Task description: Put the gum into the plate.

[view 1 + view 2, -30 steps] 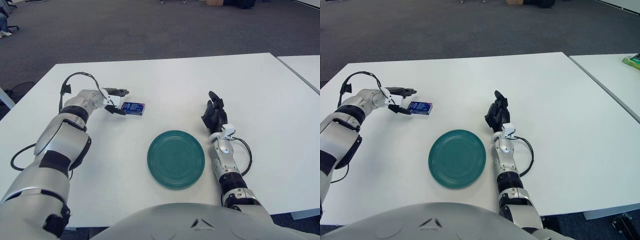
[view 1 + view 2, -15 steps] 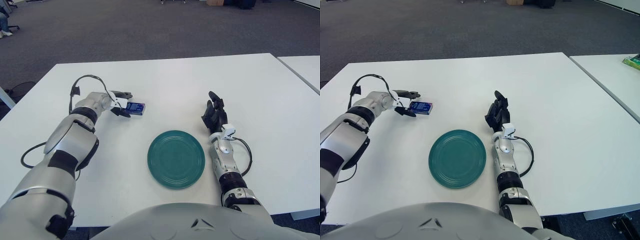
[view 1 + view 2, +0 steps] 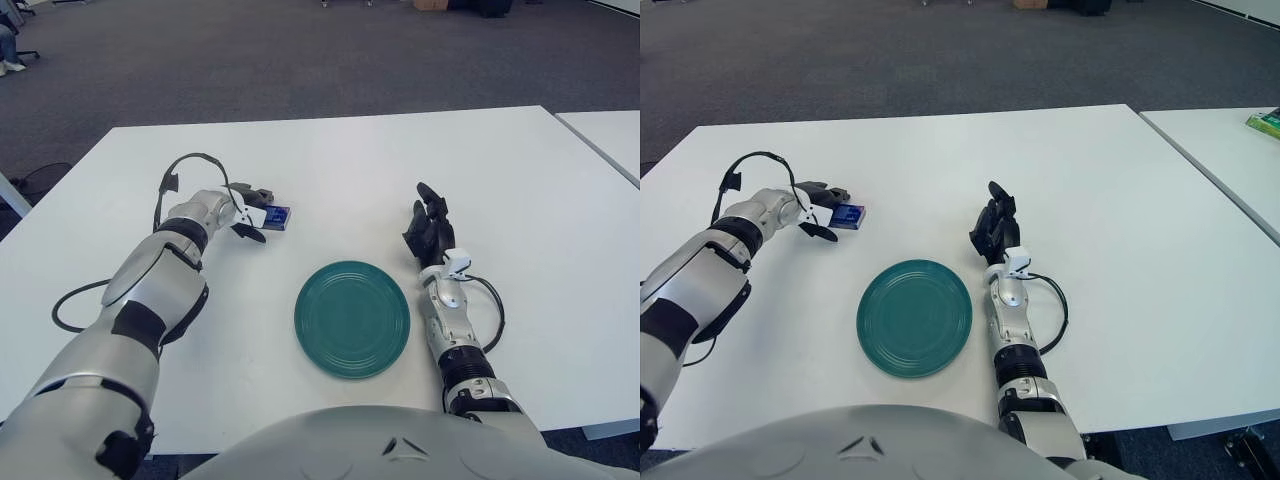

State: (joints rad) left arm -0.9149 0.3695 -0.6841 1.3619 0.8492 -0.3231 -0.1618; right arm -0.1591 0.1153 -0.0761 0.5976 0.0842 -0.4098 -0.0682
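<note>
Tabletop (image 3: 330, 150), white, carrying the items we list from left to right. Left hand (image 3: 250, 210): at the far left, fingers closing around the near end of the gum, one above and one below; we cannot tell whether the grip is firm. Gum (image 3: 277, 216): small blue pack, lying on the tabletop, up and to the left of the plate, well apart from it. Plate (image 3: 352, 318): round, green, near the front edge. Right hand (image 3: 428, 230): resting just right of the plate, fingers loosely extended, holding nothing.

Gum (image 3: 277, 215) behind-left of plate (image 3: 352, 318), right hand (image 3: 428, 232) plate's right.
</note>
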